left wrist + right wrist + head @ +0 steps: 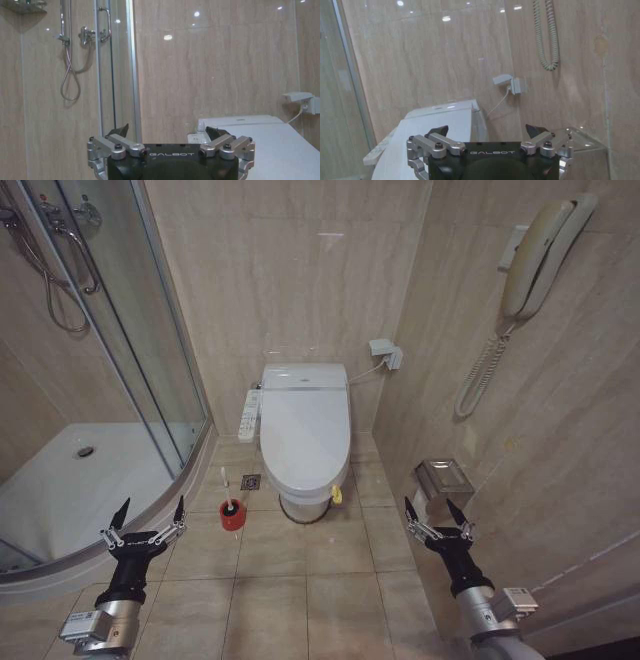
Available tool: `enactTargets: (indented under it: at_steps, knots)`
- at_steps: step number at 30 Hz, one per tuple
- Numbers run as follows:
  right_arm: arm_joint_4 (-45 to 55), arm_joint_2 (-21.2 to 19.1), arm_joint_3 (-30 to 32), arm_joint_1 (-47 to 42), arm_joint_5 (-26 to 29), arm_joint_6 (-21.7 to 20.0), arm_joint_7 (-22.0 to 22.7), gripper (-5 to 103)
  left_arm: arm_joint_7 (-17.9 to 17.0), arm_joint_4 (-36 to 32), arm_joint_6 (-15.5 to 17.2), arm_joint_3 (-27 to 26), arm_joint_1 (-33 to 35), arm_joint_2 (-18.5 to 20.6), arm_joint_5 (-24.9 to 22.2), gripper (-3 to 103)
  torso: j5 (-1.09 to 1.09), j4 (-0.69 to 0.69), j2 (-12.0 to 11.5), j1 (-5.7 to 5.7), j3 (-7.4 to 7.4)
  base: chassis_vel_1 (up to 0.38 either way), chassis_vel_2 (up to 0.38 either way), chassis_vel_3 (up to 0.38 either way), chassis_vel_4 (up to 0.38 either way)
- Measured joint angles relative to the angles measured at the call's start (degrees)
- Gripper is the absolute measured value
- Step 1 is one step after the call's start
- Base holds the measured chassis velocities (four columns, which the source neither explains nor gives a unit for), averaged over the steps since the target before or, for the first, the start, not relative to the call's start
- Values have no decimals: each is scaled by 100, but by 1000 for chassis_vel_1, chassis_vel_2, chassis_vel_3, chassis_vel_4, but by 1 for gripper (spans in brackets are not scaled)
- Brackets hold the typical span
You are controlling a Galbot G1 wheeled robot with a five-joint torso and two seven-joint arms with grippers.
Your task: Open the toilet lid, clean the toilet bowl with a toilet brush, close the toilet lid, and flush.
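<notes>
Toilet lid lies closed over the toilet bowl; toilet brush stands beside its base, within reach. Left hand and right hand hover wide open, empty, short of the bowl.

Left tool and right tool hover low, fingers spread.

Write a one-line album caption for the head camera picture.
Both grippers, left and right, open before the closed toilet lid.

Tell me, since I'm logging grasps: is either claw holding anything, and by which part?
Nothing is held. The left claw and right claw both hang open and empty, short of the toilet lid.
</notes>
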Motion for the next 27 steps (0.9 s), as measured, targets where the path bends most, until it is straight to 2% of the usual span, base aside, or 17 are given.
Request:
enactTargets:
  at_steps: [9, 10, 18, 19, 23, 27]
  knots:
    - [-3, 23, -2, -25, 4, 13, -22, 100, 0, 0, 0, 0, -1, 0, 0, 100, 0, 2, 0, 1, 0, -141, 148, 147, -156]
    - [2, 20, 8, -33, 4, 14, -16, 100, 0, 0, 0, 0, -2, 0, 0, 100, -1, -1, 0, 1, 0, -233, 212, 241, -236]
    - [-9, 13, 75, -12, -99, 192, 338, 100, -1, 0, 0, -1, -5, 0, 0, 100, 1, 2, -3, 8, 3, -202, 213, 223, -209]
    - [-13, 12, 92, -16, -119, 204, 349, 100, 1, 0, 0, 1, -5, 1, 0, 100, -2, -3, -2, 8, 3, -156, 94, 49, -120]
    - [-20, 16, 111, -31, -144, 272, 356, 100, 0, 0, 0, 0, -4, 0, 0, 100, 2, 2, -2, 5, 2, -26, 24, 3, -14]
    - [-68, 30, 112, -18, -143, 430, 378, 100, 0, 0, 0, 0, 1, 0, 0, 100, 1, 1, 0, -3, -1, 49, -49, -21, 55]
